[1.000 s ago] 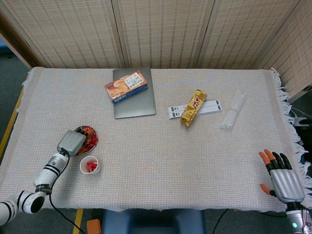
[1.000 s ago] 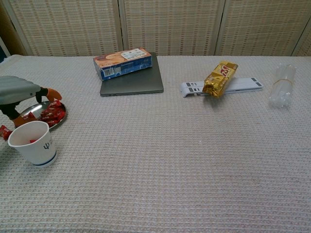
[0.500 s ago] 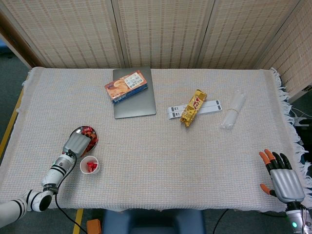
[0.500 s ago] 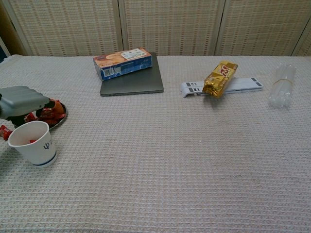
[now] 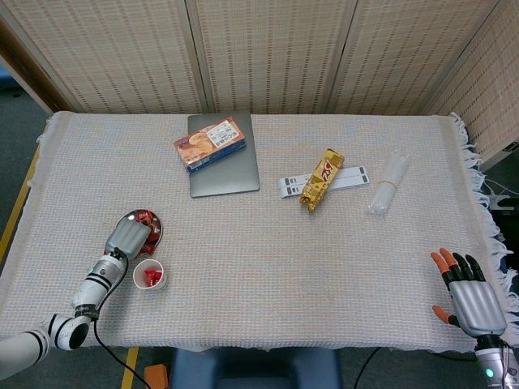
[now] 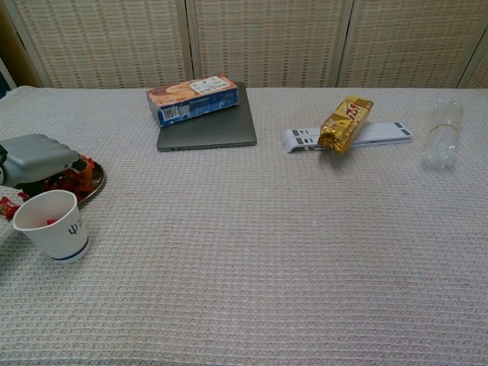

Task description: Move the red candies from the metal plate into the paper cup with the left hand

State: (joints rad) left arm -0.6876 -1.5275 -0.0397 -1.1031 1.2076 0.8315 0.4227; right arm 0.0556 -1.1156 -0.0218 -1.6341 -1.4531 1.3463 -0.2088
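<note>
A metal plate [image 5: 156,232] [image 6: 97,183] with red candies [image 5: 147,217] [image 6: 64,180] lies near the table's left front. My left hand [image 5: 126,237] [image 6: 38,159] is lowered over the plate, fingers down among the candies; whether it grips one is hidden. Just in front stands a white paper cup [image 5: 149,275] [image 6: 51,225] with red candies inside. One red candy [image 6: 8,206] lies on the cloth left of the cup. My right hand [image 5: 470,296] hovers open at the front right edge, far from everything.
A grey laptop [image 5: 224,154] with a biscuit box [image 5: 209,143] on it sits at the back. A gold snack bag [image 5: 321,178] lies across a white strip [image 5: 350,174]; clear plastic tubes [image 5: 388,183] lie to the right.
My left hand has sunk lower onto the plate; its orange fingertips no longer show in the chest view. The right hand has stayed still.
</note>
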